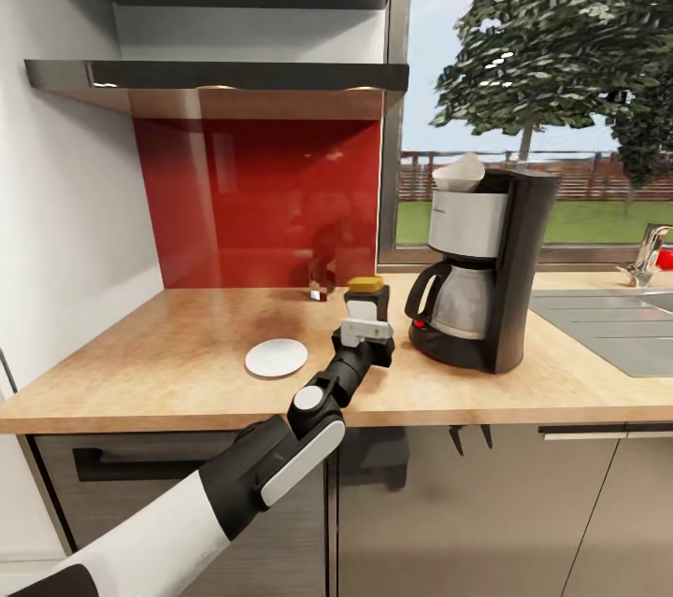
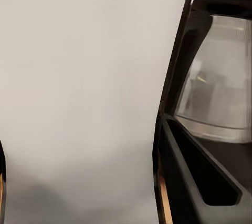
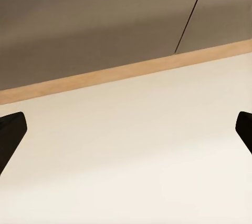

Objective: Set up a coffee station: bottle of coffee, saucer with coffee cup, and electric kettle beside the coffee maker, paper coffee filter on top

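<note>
Wooden table [image 1: 187,363] carries the coffee maker [image 1: 481,265], filter [image 1: 459,172] on top; the left gripper [image 1: 366,328] grasps the coffee bottle [image 1: 366,298] beside it, saucer [image 1: 277,358] nearby; the right gripper's [image 3: 126,129] fingers are spread.

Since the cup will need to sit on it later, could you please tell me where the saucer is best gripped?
Grip the saucer by its thin rim, coming from the counter's front edge. It lies flat on the countertop, so a pincer must pinch the edge; that near side is open, while the left pincer and bottle stand to its right.

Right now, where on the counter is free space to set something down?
Free: the counter left of the saucer, up to the wall, and the strip between coffee maker and sink. Crowded: between saucer and coffee maker, where the left gripper is.
</note>
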Tool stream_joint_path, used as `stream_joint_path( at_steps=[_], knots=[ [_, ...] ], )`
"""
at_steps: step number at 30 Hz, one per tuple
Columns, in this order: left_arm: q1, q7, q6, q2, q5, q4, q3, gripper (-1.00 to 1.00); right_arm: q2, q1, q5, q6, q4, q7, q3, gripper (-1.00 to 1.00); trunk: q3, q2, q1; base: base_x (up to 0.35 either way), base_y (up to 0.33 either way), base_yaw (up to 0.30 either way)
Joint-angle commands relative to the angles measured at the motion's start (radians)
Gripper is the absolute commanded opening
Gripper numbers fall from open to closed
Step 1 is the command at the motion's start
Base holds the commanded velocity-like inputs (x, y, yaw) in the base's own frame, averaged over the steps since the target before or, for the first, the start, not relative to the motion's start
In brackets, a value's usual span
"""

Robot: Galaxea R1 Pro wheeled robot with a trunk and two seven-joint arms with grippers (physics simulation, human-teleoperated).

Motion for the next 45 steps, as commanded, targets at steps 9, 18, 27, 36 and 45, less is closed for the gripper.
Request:
stream_joint_path(
  at_steps=[9,18,27,36,45],
  knots=[
    [-0.001,-0.003,0.001,-0.001,0.002,0.004,0.001,-1.0,0.0,0.0,-0.01,-0.001,-0.001,0.003,0.0,1.0,-0.001,-0.001,0.0,0.0,0.0,0.0],
    [-0.001,-0.003,0.0,0.0,0.002,0.005,-0.001,-1.0,0.0,0.001,-0.011,-0.001,-0.001,0.003,0.0,1.0,-0.001,-0.001,0.0,0.067,0.0,0.0],
    [-0.001,-0.004,-0.001,0.0,0.001,0.005,-0.001,-1.0,0.0,0.001,-0.01,-0.001,-0.001,0.003,0.0,1.0,-0.001,-0.001,0.0,0.087,0.026,0.0],
    [-0.001,-0.004,-0.001,0.0,0.0,0.006,-0.002,-1.0,0.0,0.001,-0.011,-0.001,-0.001,0.003,0.0,1.0,-0.001,-0.001,0.0,0.077,0.008,0.0],
    [-0.001,-0.004,-0.001,0.0,0.0,0.005,-0.002,-1.0,0.0,0.001,-0.01,-0.001,-0.001,0.003,0.0,1.0,-0.001,-0.001,0.0,0.031,0.0,-0.005]
  ],
)
